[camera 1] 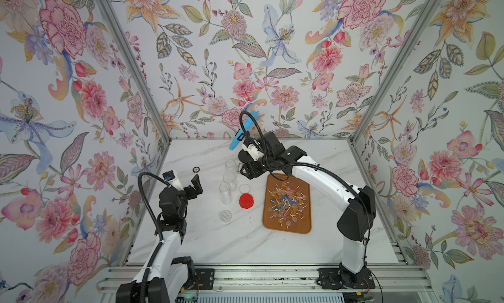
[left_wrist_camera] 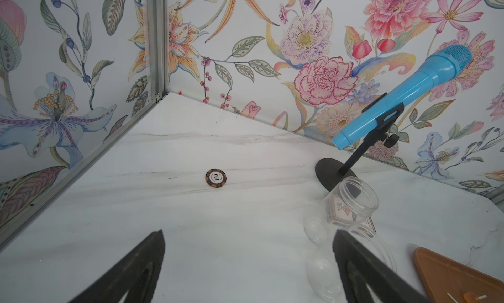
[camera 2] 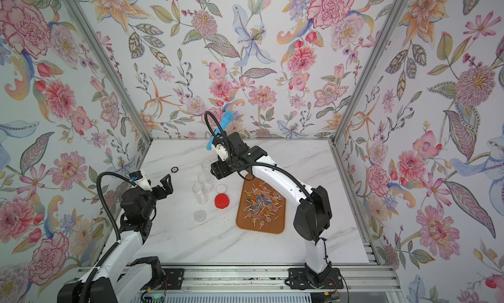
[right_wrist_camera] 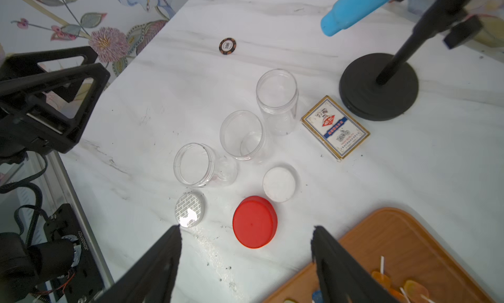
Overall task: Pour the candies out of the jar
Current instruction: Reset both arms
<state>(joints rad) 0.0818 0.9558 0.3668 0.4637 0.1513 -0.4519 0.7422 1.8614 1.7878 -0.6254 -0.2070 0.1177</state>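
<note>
Right pincer [right_wrist_camera: 246,229] and left pincer [left_wrist_camera: 249,236]: jaws spread, nothing held. Candies [camera 1: 287,202] lie on tray [camera 1: 305,230] beside right pincer, sticks pointing every way. Three jars [right_wrist_camera: 242,135] stand upright ahead of it, mouths up

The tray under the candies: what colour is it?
Plain orange-brown; the tray shows best in a top view.

White marble table [camera 1: 245,241] — bearing orange tray [camera 1: 283,231], three clear jars [camera 1: 225,192], red lid [camera 1: 246,200], poker chip [camera 1: 195,169].
</note>
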